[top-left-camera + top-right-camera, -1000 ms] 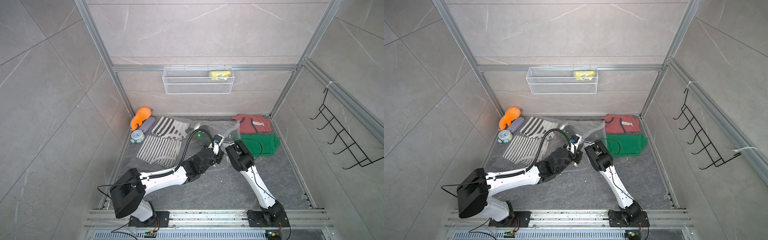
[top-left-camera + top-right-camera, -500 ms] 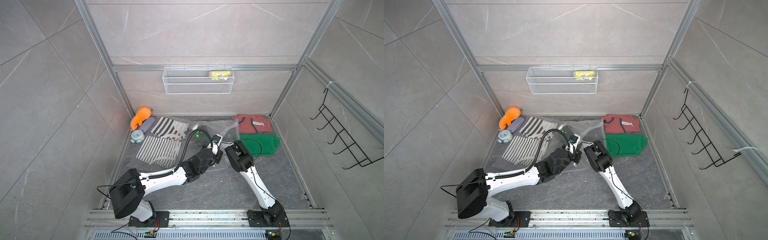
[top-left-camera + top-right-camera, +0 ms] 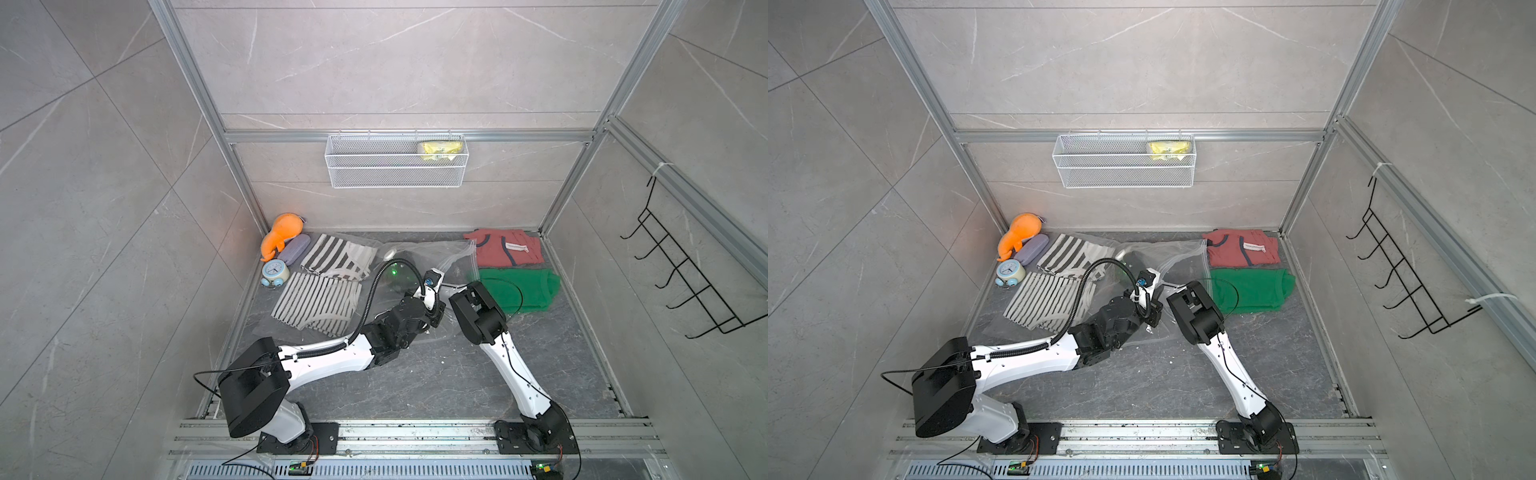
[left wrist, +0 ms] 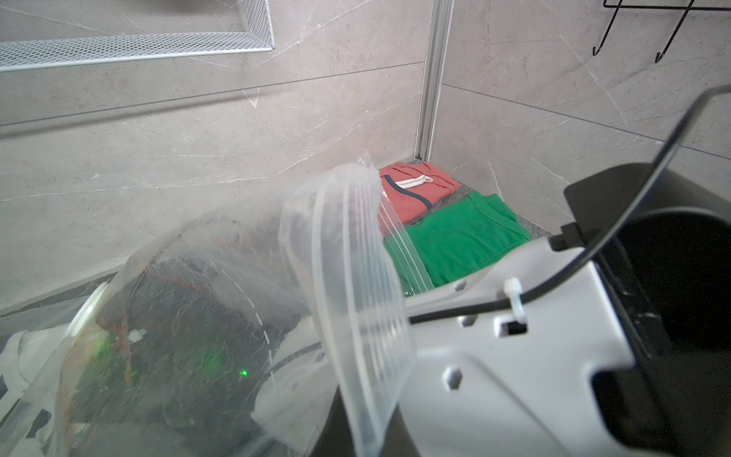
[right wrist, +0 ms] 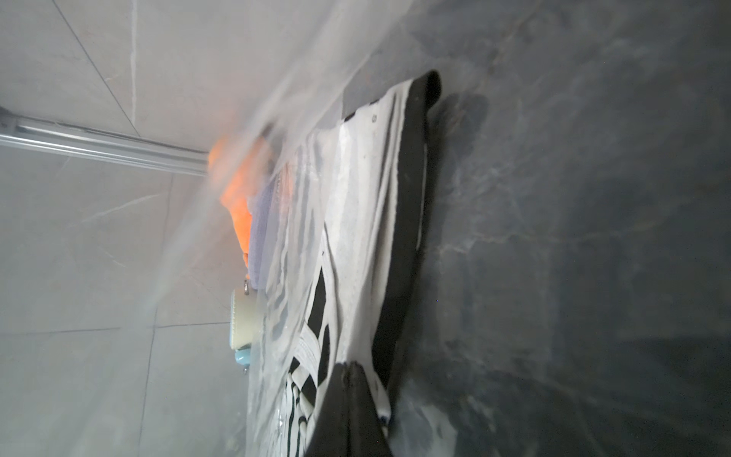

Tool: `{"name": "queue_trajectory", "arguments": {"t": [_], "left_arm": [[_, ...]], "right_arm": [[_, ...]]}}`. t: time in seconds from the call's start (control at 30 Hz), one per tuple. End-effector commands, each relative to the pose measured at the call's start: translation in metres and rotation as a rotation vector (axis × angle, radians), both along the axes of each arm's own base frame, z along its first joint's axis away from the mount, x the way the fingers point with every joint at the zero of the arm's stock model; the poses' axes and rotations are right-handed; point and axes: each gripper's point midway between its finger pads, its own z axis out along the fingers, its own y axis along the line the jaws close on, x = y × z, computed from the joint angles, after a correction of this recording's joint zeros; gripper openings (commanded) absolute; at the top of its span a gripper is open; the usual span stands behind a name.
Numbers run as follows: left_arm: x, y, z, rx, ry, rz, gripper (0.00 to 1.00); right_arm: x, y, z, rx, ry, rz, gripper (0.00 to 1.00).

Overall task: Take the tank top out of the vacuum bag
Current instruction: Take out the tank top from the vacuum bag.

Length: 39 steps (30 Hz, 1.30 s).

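Vacuum bag (image 3: 432, 253) lies crumpled across middle of counter (image 3: 415, 374), striped tank top (image 5: 356, 221) inside, toward left wall. Left pincer (image 3: 436, 319) clamped on bag's zip-seal rim, mouth held raised. Right pincer (image 5: 348, 368), inside mouth, tips together, pinching tank top's dark hem. Red shirt (image 3: 505, 249) and green shirt (image 3: 519, 286) folded beside bag.

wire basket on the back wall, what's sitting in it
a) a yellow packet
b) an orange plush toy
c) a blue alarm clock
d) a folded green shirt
A: in both top views a yellow packet lies at one end of the white wire basket, and nothing else shows through its mesh.
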Motion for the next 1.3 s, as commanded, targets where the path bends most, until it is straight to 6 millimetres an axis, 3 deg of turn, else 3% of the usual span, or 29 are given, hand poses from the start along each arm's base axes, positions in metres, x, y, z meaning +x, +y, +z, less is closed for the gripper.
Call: {"name": "queue_trajectory", "arguments": {"t": [0.0,0.03,0.07,0.73,1.27], "left_arm": [[-0.006,0.001,0.018,-0.064,-0.023,-0.010,0.00],[-0.006,0.002,0.017,-0.063,-0.022,-0.008,0.00],[-0.006,0.002,0.017,-0.061,-0.021,-0.004,0.00],[0.003,0.016,0.011,-0.045,-0.026,0.078,0.00],[0.007,0.023,0.010,-0.030,-0.027,0.114,0.00]], "right_arm": [[-0.031,0.006,-0.023,-0.084,0.045,0.045,0.00],[-0.033,0.002,-0.027,-0.099,0.047,0.042,0.00],[-0.033,0.000,-0.009,-0.096,0.021,0.036,0.00],[-0.060,-0.060,0.027,-0.092,-0.032,-0.073,0.00],[-0.091,-0.119,0.044,-0.093,-0.049,-0.149,0.00]]}}
